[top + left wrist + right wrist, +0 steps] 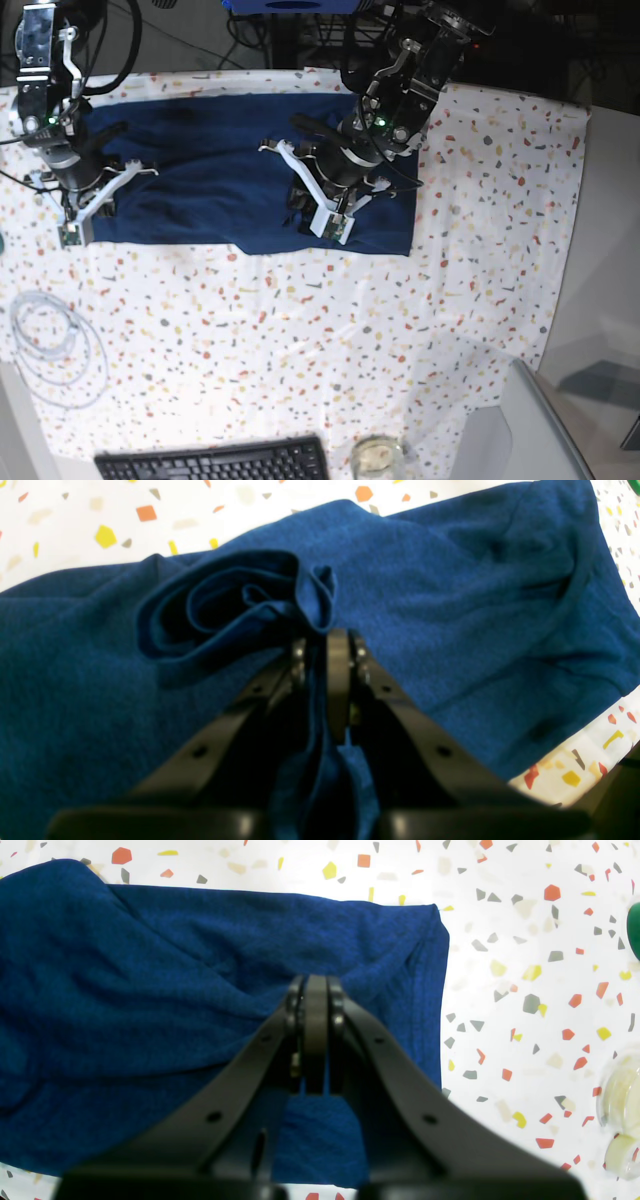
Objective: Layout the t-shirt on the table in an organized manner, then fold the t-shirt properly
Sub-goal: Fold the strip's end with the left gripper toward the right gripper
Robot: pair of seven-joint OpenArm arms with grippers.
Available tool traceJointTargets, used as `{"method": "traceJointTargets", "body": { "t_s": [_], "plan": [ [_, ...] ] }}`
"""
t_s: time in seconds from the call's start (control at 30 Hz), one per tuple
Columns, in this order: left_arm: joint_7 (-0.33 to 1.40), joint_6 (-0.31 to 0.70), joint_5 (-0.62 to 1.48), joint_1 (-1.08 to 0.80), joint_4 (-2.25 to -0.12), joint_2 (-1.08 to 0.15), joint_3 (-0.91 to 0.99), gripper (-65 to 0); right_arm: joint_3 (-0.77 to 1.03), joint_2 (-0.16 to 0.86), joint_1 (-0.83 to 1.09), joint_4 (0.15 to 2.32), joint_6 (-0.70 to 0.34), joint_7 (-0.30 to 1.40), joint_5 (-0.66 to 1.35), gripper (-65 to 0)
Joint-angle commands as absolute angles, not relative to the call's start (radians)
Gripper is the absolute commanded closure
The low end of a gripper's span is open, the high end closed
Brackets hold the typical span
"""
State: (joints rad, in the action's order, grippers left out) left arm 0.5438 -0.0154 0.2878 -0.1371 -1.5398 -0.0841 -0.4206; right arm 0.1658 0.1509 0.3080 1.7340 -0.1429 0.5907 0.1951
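Note:
The dark navy t-shirt (200, 175) lies spread along the far side of the speckled table (300, 340). In the left wrist view my left gripper (326, 636) is shut on a raised fold of the t-shirt (450, 605). Cloth runs down between its jaws and a rolled bunch (235, 600) sits just beyond the tips. My right gripper (315, 986) is shut with its tips above the t-shirt (150, 990), a little in from a corner, and creases run toward the tips. In the base view the left arm (345, 165) is over the shirt's right part and the right arm (65, 170) is at its left end.
A keyboard (210, 462) and a glass jar (375, 455) sit at the near edge, and a clear coiled cable (55, 345) lies at the left. A green object (635, 930) and a clear glassy thing (620, 1110) show at the right wrist view's edge. Plain grey surface (605, 250) borders the table's right.

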Motion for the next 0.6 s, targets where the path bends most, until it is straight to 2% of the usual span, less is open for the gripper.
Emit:
{"method": "traceJointTargets", "body": {
  "t_s": [0.0,0.57],
  "plan": [
    [0.529,-0.010,0.294,-0.130,-1.564,-0.079,-0.423,0.0,0.168,0.160,0.300,1.750,-0.143,0.570,0.199,0.0],
    [0.530,-0.010,0.291,-0.154,-1.572,-0.081,-0.426,0.0,0.168,0.160,0.300,1.750,-0.143,0.570,0.199,0.0]
  ]
}}
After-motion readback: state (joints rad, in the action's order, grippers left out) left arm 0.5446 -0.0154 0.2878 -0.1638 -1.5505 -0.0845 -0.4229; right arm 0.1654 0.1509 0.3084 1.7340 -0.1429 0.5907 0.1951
